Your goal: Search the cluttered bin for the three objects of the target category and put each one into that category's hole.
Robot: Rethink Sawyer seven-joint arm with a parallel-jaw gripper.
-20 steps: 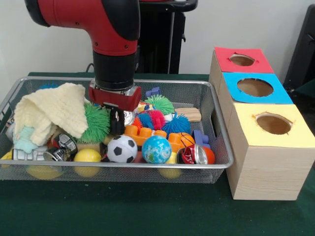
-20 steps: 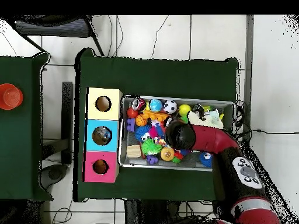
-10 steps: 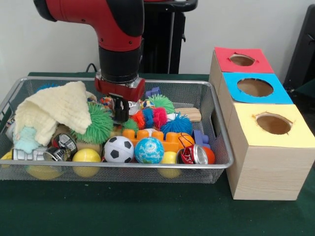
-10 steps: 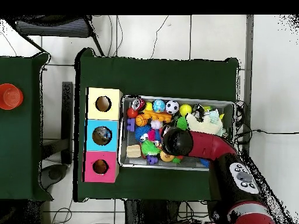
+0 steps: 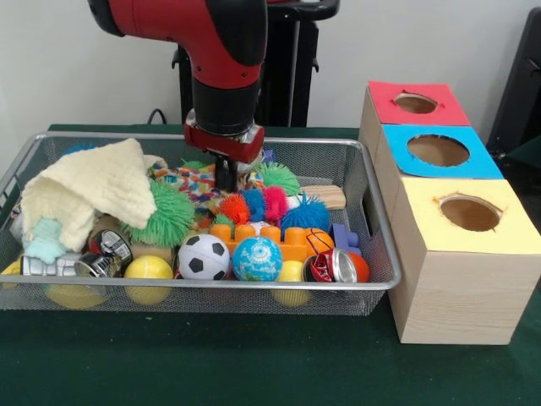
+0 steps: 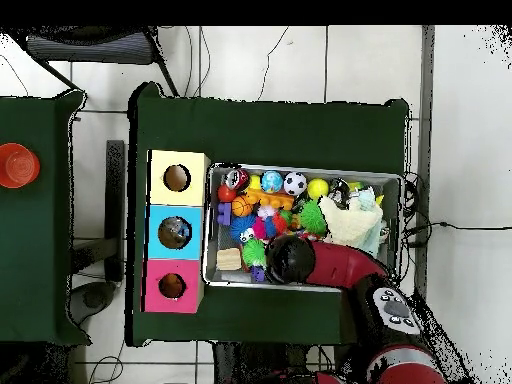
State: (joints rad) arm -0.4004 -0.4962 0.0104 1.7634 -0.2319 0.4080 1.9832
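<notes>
bin: the cluttered bin (image 5: 376, 254), silver wire mesh, sits on the green table (image 5: 254, 372) just beside the row of three wooden boxes. packed full, things overlapping.
gripper: the gripper (image 5: 225, 178) hangs low over the back middle of the bin, above a multicoloured patterned thing (image 5: 196, 182). fingers look close together, nothing seen between them, but too dark and small to say; cannot tell if open or closed.
arm: red arm (image 6: 335, 265) covers the near-robot side of the bin in the overhead view, hiding what lies under it.
contents front row: soccer ball (image 5: 203, 256), globe ball (image 5: 256, 258), yellow ball (image 5: 149, 268), crushed can (image 5: 334, 266), small basketball (image 5: 319, 240).
contents middle: orange building block (image 5: 262, 237), green spiky ball (image 5: 165, 213), red, blue and pink spiky balls clustered right of the gripper.
contents left: cream cloth (image 5: 89, 190) draped over other things, so some are hidden.
boxes: red top (image 5: 414, 103) farthest, blue top (image 5: 438, 150) middle, yellow top (image 5: 470, 213) nearest in the front view, each with one hole.
target category: not shown which; cannot tell from here.
step, judged: searching or picking at the back of the bin, nothing carried yet.
risk 1: spiky balls touch each other, so a grab could snag two or pull a neighbour out.
risk 2: cloth hides things, so a target underneath could be missed.
risk 3: round balls could roll off closing fingers.
risk 4: holes are small, so a bad release could leave the thing on a box top or in the wrong colour.
</notes>
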